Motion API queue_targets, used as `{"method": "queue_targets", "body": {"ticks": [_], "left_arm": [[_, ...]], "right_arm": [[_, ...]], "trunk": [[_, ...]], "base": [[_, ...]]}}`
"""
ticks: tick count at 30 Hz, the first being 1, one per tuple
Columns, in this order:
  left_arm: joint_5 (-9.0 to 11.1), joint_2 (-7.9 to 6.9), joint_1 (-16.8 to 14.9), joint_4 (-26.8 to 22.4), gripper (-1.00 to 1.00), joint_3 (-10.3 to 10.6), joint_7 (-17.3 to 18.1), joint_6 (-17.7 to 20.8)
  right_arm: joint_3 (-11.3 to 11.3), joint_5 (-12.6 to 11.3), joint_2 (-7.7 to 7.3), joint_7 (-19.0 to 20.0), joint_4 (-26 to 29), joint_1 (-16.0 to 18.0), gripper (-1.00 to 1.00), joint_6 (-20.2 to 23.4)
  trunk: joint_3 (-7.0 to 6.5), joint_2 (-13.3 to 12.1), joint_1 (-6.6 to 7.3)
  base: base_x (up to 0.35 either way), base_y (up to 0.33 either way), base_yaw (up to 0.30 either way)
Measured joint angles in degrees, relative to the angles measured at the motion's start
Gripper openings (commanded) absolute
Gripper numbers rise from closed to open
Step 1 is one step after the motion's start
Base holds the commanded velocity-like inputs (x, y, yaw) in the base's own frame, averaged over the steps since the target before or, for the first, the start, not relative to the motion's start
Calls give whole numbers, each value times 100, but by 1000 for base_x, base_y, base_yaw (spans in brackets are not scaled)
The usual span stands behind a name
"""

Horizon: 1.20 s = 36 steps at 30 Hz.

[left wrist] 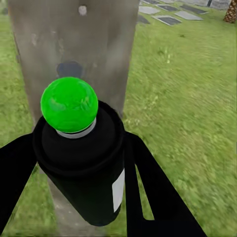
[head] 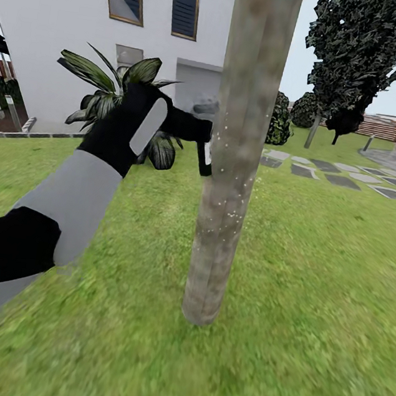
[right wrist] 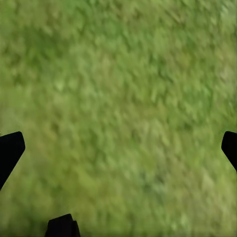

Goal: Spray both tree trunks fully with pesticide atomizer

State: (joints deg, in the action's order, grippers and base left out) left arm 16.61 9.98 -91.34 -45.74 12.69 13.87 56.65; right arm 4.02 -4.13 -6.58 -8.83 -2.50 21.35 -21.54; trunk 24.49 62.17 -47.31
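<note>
A straight grey-brown tree trunk (head: pixel 231 165) rises from the lawn at the centre of the head view, flecked with tiny white specks at mid height. My left gripper (head: pixel 198 132) is stretched out to the trunk's left side, shut on the pesticide atomizer (head: pixel 204 156), which almost touches the bark. In the left wrist view the atomizer (left wrist: pixel 81 163) has a black body, a white label and a green dot on top. It sits between my two black fingers (left wrist: pixel 148 182), facing the trunk (left wrist: pixel 74 39) close behind. My right gripper (right wrist: pixel 118 148) hangs open over bare grass.
A white house wall stands behind, with a short palm (head: pixel 122 86) in front of it. Grey stepping stones (head: pixel 340 174) run across the lawn at the right. A dark columnar tree (head: pixel 362 57) and a slatted fence (head: pixel 384 128) lie beyond. Grass surrounds the trunk.
</note>
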Motion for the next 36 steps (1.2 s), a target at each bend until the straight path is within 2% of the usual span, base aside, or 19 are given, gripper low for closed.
{"method": "queue_targets", "body": {"ticks": [1, 2, 4, 6, 11, 15, 19, 25, 27, 30, 33, 36], "left_arm": [[221, 2, -245, 222, -100, -3, -12, 11], [288, 2, -360, 327, -100, -4, -16, 11], [715, 2, -798, 696, -100, -11, -16, 14], [1036, 2, -1440, 1163, -100, -17, -18, 15], [1142, 2, -1803, 1419, -100, -19, -19, 15], [1147, 2, -1832, 1458, -100, -46, -20, 14], [1131, 2, -1836, 1951, -100, -73, -6, 6], [1118, 2, -1835, 3124, -100, -86, 418, -49], [1120, 2, -1837, 3396, -100, -99, 607, -115], [1058, 2, -1836, 3643, -100, -105, 708, -177], [1058, 2, -1836, 4002, -100, -113, 768, -432], [1075, 2, -1833, 4145, -100, -162, 1493, -568]], "right_arm": [[0, -1, 0, 0, 1, 0, 100, 0], [0, -1, 0, 0, -1, 0, 100, 0], [0, 0, 0, 0, -1, 0, 100, 0], [0, 0, 0, 0, 0, 0, 100, 0], [0, -1, 0, 0, 0, 0, 100, 0], [0, -1, 0, 0, -2, 0, 100, 0], [0, -1, 0, 0, -3, 0, 100, 0], [1, -1, 0, 0, -2, 0, 100, 0], [0, -1, 0, 0, -4, 0, 100, 0], [0, -1, 0, 0, -2, 0, 100, 0], [0, 0, 0, 0, -2, 0, 100, 0], [0, 0, 0, 0, -4, 0, 100, 0]], "trunk": [[0, 2, 2], [1, 1, 1], [0, 1, 2], [0, 2, 3], [1, 1, 1], [1, 1, 1], [2, 0, 1], [2, 0, 0], [2, 0, 1], [2, 0, 1], [1, 0, 1], [1, 1, 1]], "base": [[-1, 0, 0], [0, 0, 0], [0, 0, 0], [0, 0, 0], [0, 0, 0], [0, 0, 0], [0, 0, 0], [0, 0, 0], [0, 0, 0], [0, 0, 0], [0, 0, 0], [0, 0, 0]]}}
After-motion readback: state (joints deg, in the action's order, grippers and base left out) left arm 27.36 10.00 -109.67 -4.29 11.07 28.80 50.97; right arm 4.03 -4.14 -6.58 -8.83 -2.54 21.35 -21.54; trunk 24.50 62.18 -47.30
